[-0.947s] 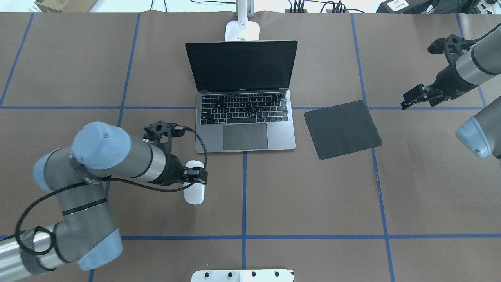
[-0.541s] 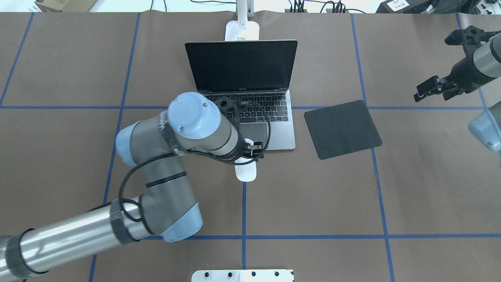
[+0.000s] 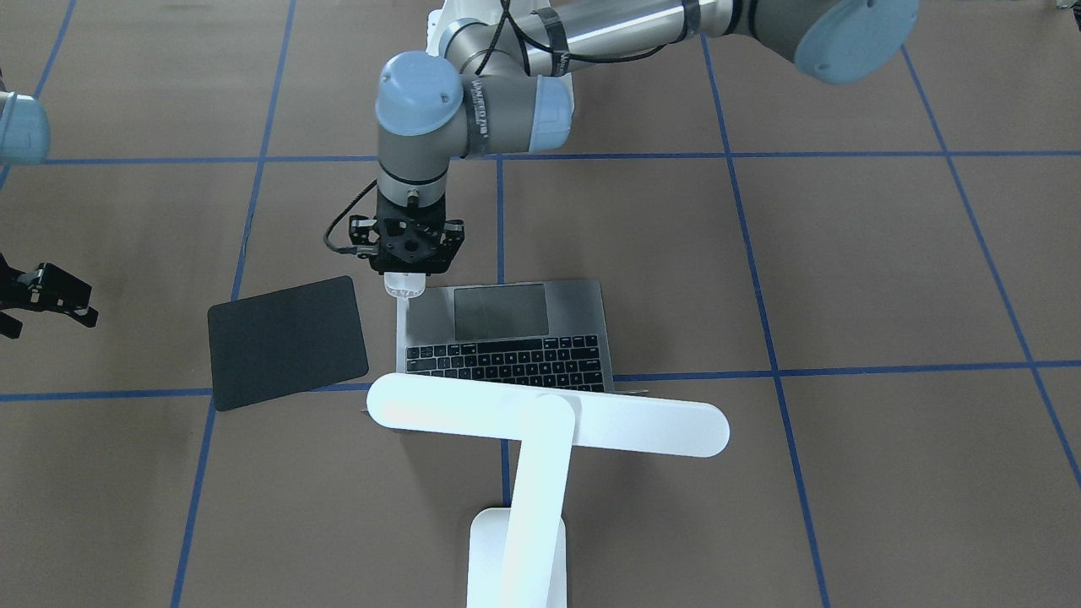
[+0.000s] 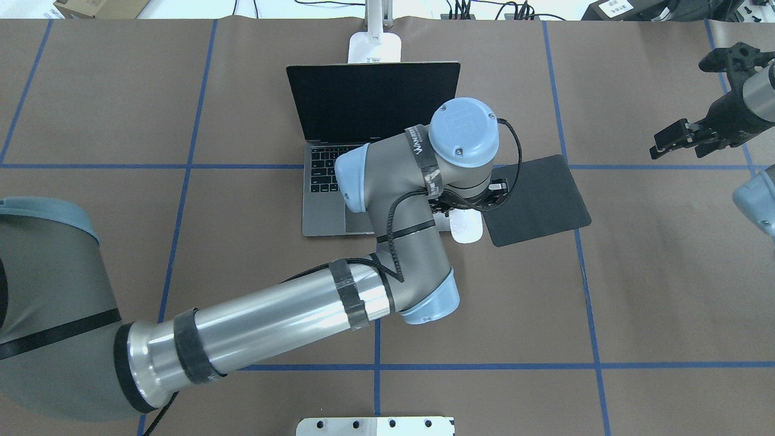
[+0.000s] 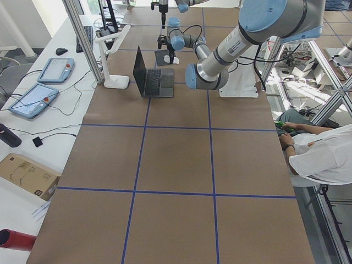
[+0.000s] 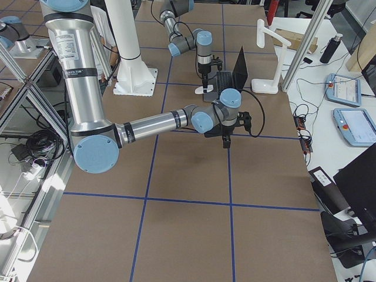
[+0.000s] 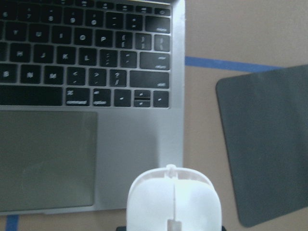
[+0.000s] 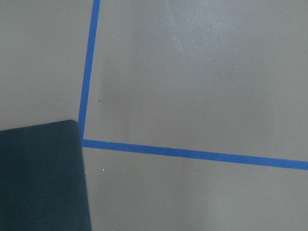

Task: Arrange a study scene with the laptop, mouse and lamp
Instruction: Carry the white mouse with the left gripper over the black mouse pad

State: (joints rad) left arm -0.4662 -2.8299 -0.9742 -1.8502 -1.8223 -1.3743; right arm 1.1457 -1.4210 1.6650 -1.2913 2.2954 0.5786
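Mouse (image 7: 173,199) in L gripper (image 3: 409,274), btwn laptop (image 3: 501,311) corner & mouse pad (image 4: 533,197).

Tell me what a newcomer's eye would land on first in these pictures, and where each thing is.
The left arm stretches far across the table, and the left gripper holds the white mouse at the open laptop's front corner, on the side nearest the black mouse pad. Behind the laptop's screen stands the big white lamp, its long bar head hanging over the laptop's back edge.
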